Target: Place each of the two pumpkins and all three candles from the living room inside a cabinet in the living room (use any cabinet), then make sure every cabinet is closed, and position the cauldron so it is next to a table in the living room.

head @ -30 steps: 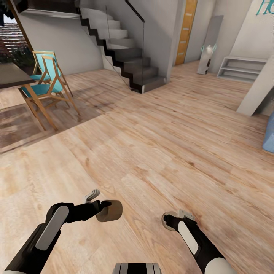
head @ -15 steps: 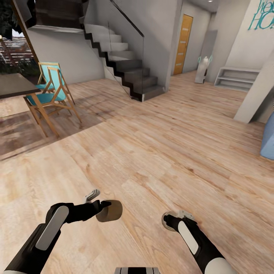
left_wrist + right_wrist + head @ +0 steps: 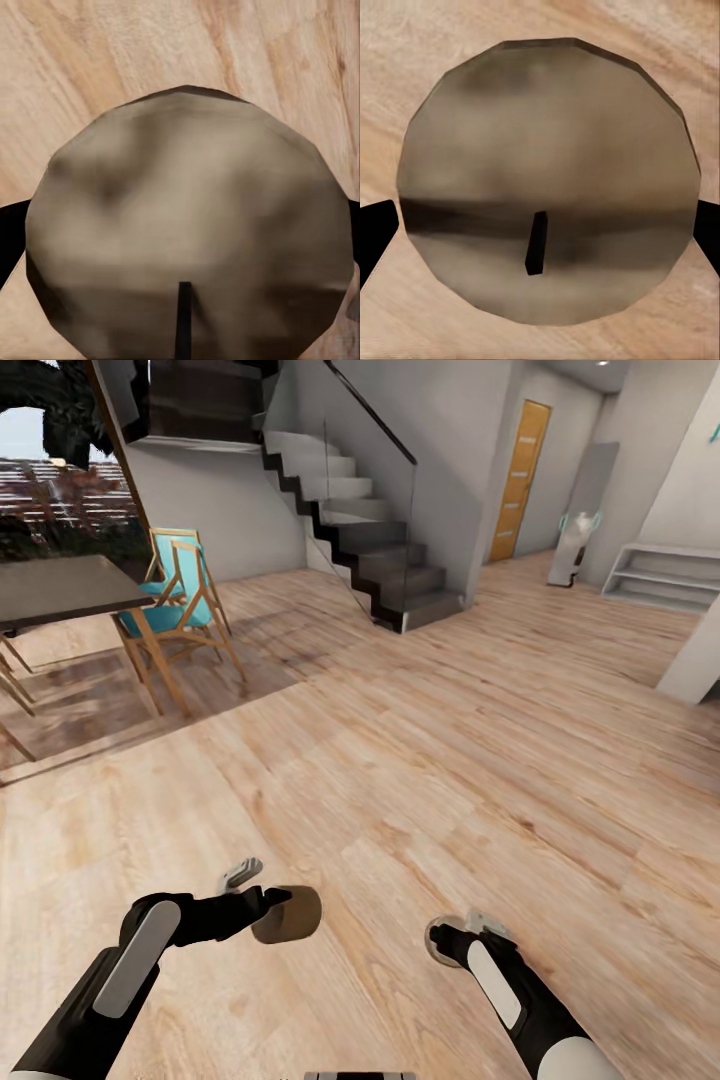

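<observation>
While wide bare floor [image 3: 420,760] lies ahead, the left gripper [image 3: 275,910] clamps one candle [image 3: 187,225]; the right gripper [image 3: 445,940] another candle [image 3: 547,180].

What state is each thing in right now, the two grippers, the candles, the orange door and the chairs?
Left gripper: shut on a candle.
Right gripper: shut on a second candle, wick toward the camera.
Orange door: closed.
Blue chairs: upright beside the dark dining table.
</observation>
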Tool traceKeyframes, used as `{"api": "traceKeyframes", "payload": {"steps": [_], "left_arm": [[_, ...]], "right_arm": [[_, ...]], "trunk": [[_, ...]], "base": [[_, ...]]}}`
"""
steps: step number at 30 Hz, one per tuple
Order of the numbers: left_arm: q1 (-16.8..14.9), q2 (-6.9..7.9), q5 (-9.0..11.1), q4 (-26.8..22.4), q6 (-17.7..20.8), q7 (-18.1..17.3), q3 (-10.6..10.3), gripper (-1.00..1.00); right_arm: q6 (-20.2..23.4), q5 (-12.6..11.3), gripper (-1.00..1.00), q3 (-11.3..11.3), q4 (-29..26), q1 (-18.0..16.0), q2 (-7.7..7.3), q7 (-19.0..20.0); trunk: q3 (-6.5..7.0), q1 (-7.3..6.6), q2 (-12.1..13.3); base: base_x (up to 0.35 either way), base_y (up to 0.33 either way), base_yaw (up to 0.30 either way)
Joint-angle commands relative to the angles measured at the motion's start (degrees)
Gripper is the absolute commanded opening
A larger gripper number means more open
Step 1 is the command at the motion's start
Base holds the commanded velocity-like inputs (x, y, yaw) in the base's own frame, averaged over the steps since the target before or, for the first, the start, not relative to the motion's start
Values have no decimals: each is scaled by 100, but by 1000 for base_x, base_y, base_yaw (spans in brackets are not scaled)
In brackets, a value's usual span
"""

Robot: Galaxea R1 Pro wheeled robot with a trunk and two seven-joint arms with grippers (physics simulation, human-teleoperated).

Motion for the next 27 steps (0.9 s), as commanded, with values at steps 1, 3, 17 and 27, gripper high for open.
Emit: {"api": "traceKeyframes", "payload": {"steps": [1, 3, 17, 27], "left_arm": [[-4, 6, 65, -6, 5, 57, -12, -100], [-4, 3, 63, -5, 5, 57, -17, -100], [-4, 14, 53, -4, 5, 69, -6, -100], [-4, 15, 53, -4, 1, 75, -1, -100]], "right_arm": [[10, -62, -100, 19, -12, 0, -3, -57], [14, -62, -100, 19, -12, 0, -3, -51], [17, -69, -100, 19, -12, 0, -6, -47], [20, -71, -100, 13, -12, 0, -6, -48]], "trunk": [[-4, -2, -1], [-4, -2, -1], [229, -287, 521], [408, -507, 922]], "base": [[0, 0, 291], [0, 0, 291], [0, 0, 229], [0, 0, 6]]}}
